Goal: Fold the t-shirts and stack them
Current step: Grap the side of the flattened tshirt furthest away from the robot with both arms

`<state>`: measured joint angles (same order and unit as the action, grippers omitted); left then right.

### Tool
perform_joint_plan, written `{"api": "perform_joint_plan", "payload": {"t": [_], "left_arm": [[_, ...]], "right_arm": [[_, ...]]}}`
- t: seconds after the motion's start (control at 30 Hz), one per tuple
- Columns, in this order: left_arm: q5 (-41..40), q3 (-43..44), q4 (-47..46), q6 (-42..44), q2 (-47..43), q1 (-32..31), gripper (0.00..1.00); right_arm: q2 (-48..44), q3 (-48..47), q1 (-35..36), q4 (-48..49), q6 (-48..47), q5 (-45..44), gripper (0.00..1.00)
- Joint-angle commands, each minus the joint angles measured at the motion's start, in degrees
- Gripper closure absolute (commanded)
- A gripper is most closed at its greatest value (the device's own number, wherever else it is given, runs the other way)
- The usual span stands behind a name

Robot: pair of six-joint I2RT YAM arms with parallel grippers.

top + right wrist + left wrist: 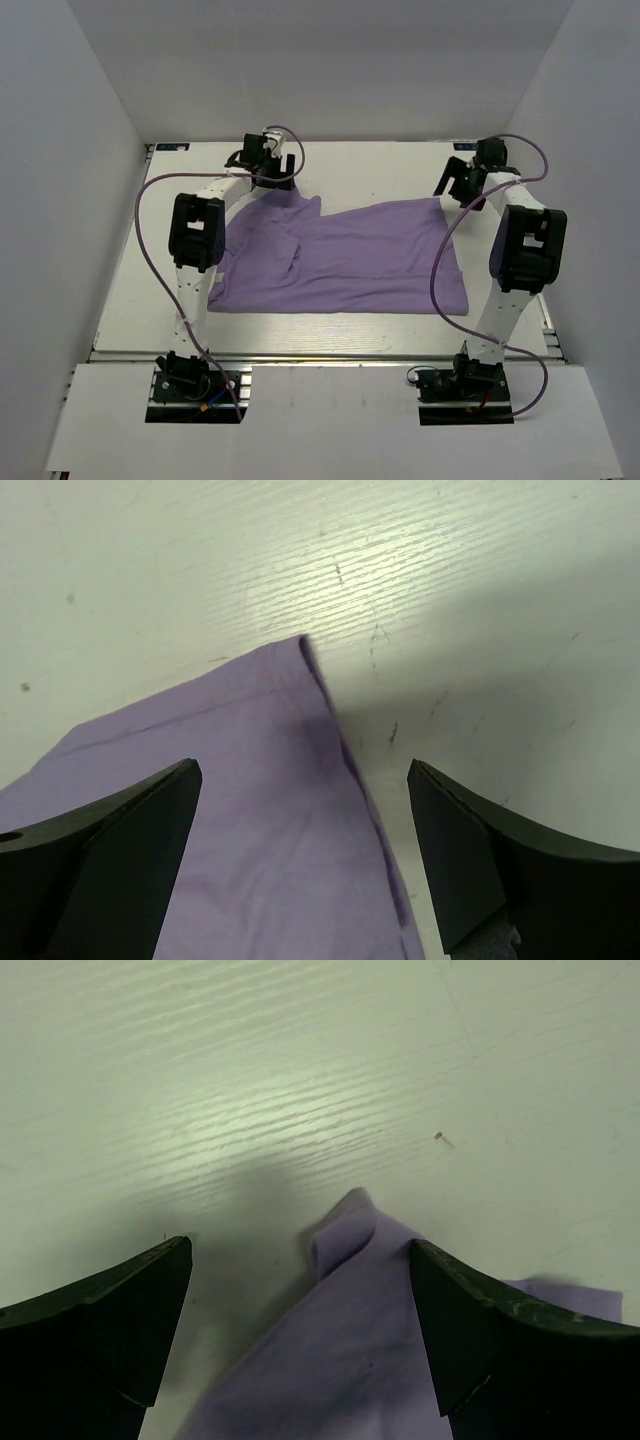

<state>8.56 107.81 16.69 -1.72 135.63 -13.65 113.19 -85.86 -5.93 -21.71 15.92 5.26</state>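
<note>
A lavender t-shirt point(350, 260) lies spread across the middle of the white table, with a rumpled fold on its left side. My left gripper point(283, 175) is open over the shirt's far left corner; in the left wrist view that corner point(355, 1310) lies between the spread fingers. My right gripper point(452, 185) is open over the shirt's far right corner; in the right wrist view the corner and hem edge point(290, 780) lie between its fingers. Neither gripper holds cloth. A small whitish tag shows at the shirt's left edge.
The white table point(370, 165) is walled by white panels at the back and both sides. Thin purple cables point(145, 250) loop beside each arm. The arm bases point(195, 385) sit at the near edge.
</note>
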Motion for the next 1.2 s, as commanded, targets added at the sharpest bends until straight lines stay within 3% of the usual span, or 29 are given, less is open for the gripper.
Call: {"api": "perform_joint_plan", "payload": {"t": [0.0, 0.13, 0.2, 0.27, 0.3, 0.37, 0.53, 0.6, 0.8, 0.93, 1.07, 1.17], "left_arm": [[6.72, 3.55, -2.36, 1.54, 0.59, -0.24, 0.0], [7.26, 2.24, -4.73, 1.01, 1.21, -0.76, 0.0], [6.74, 1.62, -4.73, 1.01, 1.83, -0.76, 0.12], [6.74, 0.48, -5.26, 1.01, 1.83, -0.76, 0.27], [6.74, -0.05, -5.26, 1.01, 1.83, -0.76, 0.41], [7.52, -0.67, -5.97, 1.01, 1.83, -0.76, 0.5], [9.64, -0.67, -5.44, 1.54, 2.36, -0.76, 1.0], [9.11, -0.67, -6.13, 1.54, 2.36, -0.76, 1.0], [8.49, -4.62, -12.55, 0.4, -1.42, -0.76, 1.0], [7.88, -6.12, -15.55, -1.09, -3.7, -0.76, 1.0], [7.88, -11.19, -19.22, -1.62, -9.22, -0.76, 1.0], [7.18, -16.21, -21.95, -1.62, -13.36, -0.76, 1.0]], "right_arm": [[3.43, -3.52, 0.66, -0.26, -3.17, -1.82, 0.1], [6.25, -6.24, 1.01, -0.78, -3.88, -2.09, 0.1], [6.96, -5.89, 1.71, 0.18, -5.46, -1.83, 0.1], [7.31, -5.71, 2.76, 1.67, -6.69, -2.35, 0.1], [7.49, -5.98, 3.03, 1.76, -6.69, -2.53, 0.1], [9.33, -8.08, 3.56, 1.33, -6.96, -3.58, 0.1], [13.01, -10.72, 5.23, 0.71, -6.96, -4.99, 0.15], [13.81, -11.08, 5.67, 0.71, -6.78, -4.99, 0.29], [15.31, -11.25, 5.76, 3.34, -5.29, -4.99, 0.33], [15.92, -11.78, 5.76, 3.96, -4.5, -4.9, 0.56], [14.96, -10.99, 5.85, 4.22, -4.15, -4.03, 1.0], [12.15, -8.18, 5.76, 5.98, -4.76, -3.15, 1.0]]}}
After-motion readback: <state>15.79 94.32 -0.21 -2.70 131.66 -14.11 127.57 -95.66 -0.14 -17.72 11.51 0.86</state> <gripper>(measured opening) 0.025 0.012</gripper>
